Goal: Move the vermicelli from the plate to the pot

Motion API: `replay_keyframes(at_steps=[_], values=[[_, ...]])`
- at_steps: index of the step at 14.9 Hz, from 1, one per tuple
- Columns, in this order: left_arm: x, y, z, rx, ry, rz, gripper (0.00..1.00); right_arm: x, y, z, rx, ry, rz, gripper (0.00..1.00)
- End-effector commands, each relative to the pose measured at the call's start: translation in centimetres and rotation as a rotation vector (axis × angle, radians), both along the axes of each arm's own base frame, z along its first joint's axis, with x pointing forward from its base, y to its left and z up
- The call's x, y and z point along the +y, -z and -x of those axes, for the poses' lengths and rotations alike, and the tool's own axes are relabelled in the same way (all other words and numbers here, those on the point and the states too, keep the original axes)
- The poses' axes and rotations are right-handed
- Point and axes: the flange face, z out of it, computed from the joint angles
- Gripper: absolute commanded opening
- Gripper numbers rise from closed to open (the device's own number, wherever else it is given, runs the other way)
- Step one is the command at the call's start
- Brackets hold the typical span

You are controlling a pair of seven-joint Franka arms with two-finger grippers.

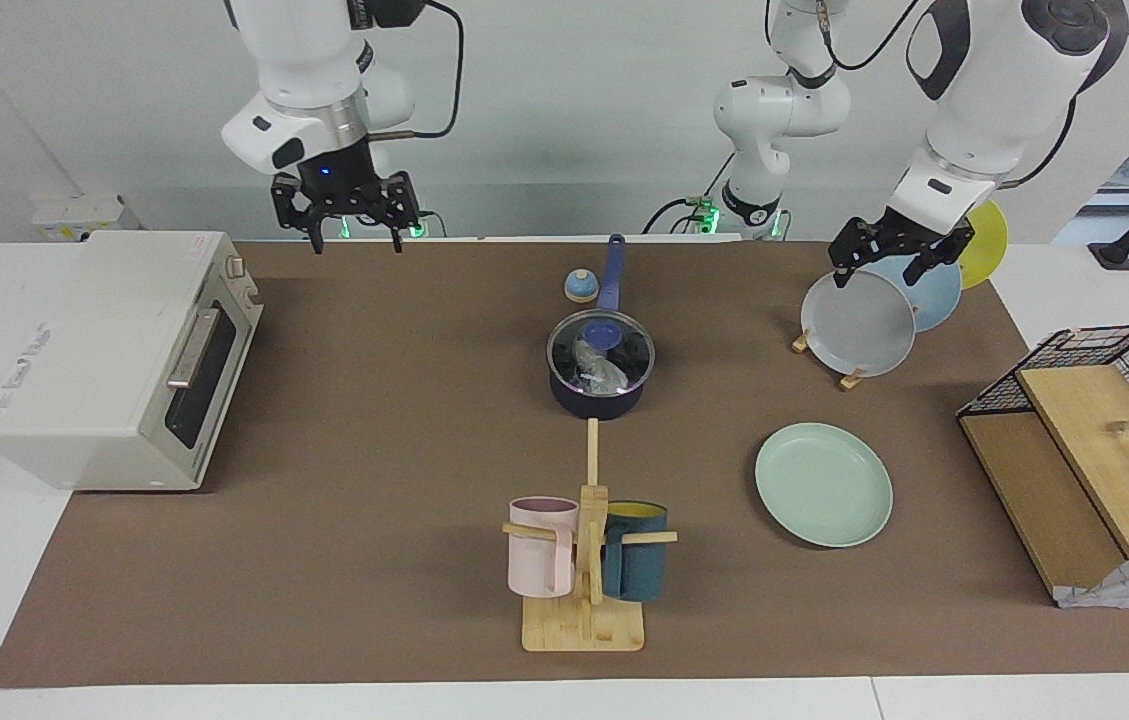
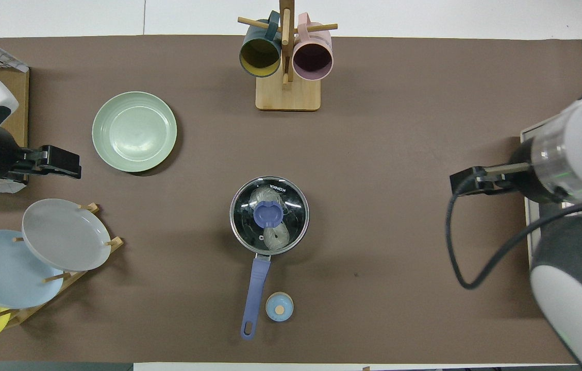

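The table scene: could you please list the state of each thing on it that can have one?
pot: lidded, upright
lid: on the pot
vermicelli: inside the pot
plate: bare, flat
toaster oven: door shut
right gripper: open, raised beside the oven
left gripper: waiting over the grey plate
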Motion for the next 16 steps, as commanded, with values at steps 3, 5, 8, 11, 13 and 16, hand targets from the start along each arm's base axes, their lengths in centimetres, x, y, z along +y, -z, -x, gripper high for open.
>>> replay_keyframes(at_steps=[3,5,8,11,13,16], values=[[0.2,-0.3,0.6,-0.012,-0.003,-0.021,1.0,-6.2,-0.3,1.3,0.037,-0.03,-0.014,1.0],[0.2,-0.3,0.6,-0.014,-0.003,-0.021,1.0,-8.2,0.0,0.8,0.022,-0.049,-0.02,1.0],[0.3,-0.3,0.6,-0.012,-0.005,-0.021,1.0,-8.4,-0.1,0.4,-0.007,-0.057,-0.02,1.0],[0.2,-0.3,0.6,-0.012,-0.003,-0.021,1.0,-9.4,0.2,0.5,0.008,-0.038,-0.02,1.0],[0.2,-0.3,0.6,-0.014,-0.003,-0.021,1.0,-9.4,0.5,0.5,0.016,-0.039,-0.02,1.0],[0.2,-0.3,0.6,-0.014,-0.003,-0.021,1.0,-9.4,0.5,0.7,0.022,-0.037,-0.02,1.0]])
